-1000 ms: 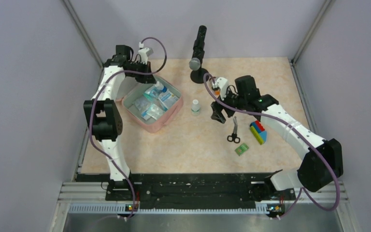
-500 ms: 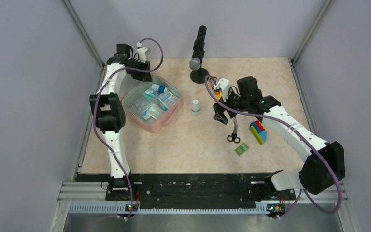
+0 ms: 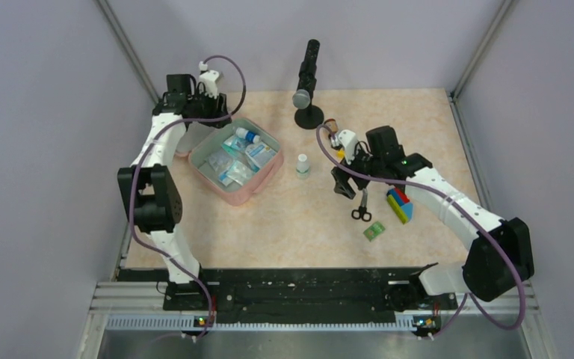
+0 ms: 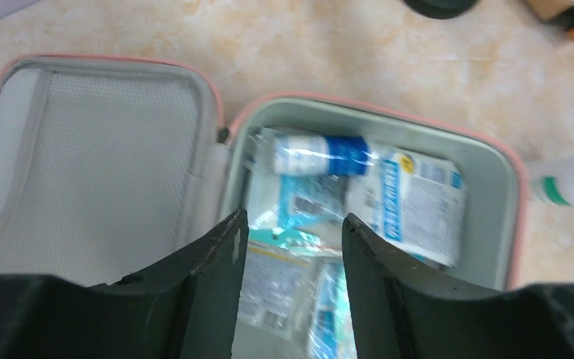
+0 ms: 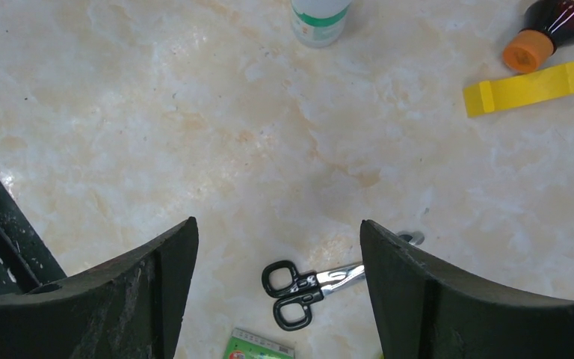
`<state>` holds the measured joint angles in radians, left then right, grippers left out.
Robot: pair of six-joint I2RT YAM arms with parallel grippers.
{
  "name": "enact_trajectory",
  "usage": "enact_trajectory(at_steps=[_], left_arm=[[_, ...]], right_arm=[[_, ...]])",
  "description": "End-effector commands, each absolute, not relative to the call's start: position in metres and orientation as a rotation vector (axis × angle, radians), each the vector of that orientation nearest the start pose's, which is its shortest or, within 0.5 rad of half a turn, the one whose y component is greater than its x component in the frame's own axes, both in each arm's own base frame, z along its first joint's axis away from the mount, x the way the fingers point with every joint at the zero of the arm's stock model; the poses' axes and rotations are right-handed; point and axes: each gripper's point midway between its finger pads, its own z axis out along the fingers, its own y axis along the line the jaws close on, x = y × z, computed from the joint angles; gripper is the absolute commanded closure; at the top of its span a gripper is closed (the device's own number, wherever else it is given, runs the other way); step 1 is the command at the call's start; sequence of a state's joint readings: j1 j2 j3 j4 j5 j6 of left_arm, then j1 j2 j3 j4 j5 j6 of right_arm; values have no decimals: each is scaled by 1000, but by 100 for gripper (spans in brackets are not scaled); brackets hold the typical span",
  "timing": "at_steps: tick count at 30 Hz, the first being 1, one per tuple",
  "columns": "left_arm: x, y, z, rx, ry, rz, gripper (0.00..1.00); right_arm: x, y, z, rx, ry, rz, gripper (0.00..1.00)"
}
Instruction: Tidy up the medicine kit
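The medicine kit (image 3: 228,196) is a pink zip case lying open at the left, its grey lid (image 4: 97,164) flat beside the tray (image 4: 518,187). Inside are white-and-blue packets (image 4: 411,202) and a small blue-capped bottle (image 4: 318,152) in a wrapper. My left gripper (image 3: 211,114) hangs above the case's far left edge. In the left wrist view the left gripper (image 4: 291,218) is open with nothing between its fingers. My right gripper (image 3: 341,183) hovers open well above black-handled scissors (image 3: 361,208). The right wrist view shows that gripper (image 5: 278,224) empty, with the scissors (image 5: 306,288) below it.
A small white bottle with a green label (image 3: 302,165) stands right of the case. A brown bottle with an orange cap (image 5: 549,26) and a yellow piece (image 5: 523,88) lie farther back. A green packet (image 3: 374,231), a multicoloured brick block (image 3: 399,203) and a black stand (image 3: 308,82) are nearby.
My left gripper went from shut to open and drew back toward the far left corner. My right gripper shifted slightly nearer, over the scissors.
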<state>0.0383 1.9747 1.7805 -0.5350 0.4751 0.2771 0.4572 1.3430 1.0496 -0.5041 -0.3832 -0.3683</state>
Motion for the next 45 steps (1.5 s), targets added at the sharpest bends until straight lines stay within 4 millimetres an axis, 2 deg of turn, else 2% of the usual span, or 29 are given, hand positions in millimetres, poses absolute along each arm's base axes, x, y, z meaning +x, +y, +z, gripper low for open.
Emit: enact_trajectory(at_steps=[1,5,7,10,11,14,18,23,30,38,43,45], left_arm=[[492,-75,268,562,1862,-446,46],[451,-101,276,536,1807,-648,46],[432,-113,280,526,1788,-734,47],[412,-127,293,506,1708,-721,46],[403,-139,295,529,1690,-723,45],[388,-151,292,546,1709,-731,43],[388,-145,287,458,1785,-716,42],[384,-133,296,426,1768,-630,35],[372,-129,298,415,1759,-608,35],[368,-130,294,407,1764,-624,37],[366,-134,288,448,1756,-643,38],[365,-136,285,482,1737,-644,38]], right_arm=[[302,198,168,-1065,2019,474,23],[314,208,176,-1040,1977,498,27],[329,215,180,-995,1956,501,28],[358,228,188,-878,1947,523,31],[366,233,191,-845,1944,529,32],[387,253,192,-828,1928,525,33],[400,284,187,-869,1910,507,33],[404,307,177,-875,1923,520,32],[416,312,156,-801,1966,466,34],[423,324,146,-791,1980,467,42],[426,324,136,-788,1998,456,52],[425,323,133,-800,2000,451,60]])
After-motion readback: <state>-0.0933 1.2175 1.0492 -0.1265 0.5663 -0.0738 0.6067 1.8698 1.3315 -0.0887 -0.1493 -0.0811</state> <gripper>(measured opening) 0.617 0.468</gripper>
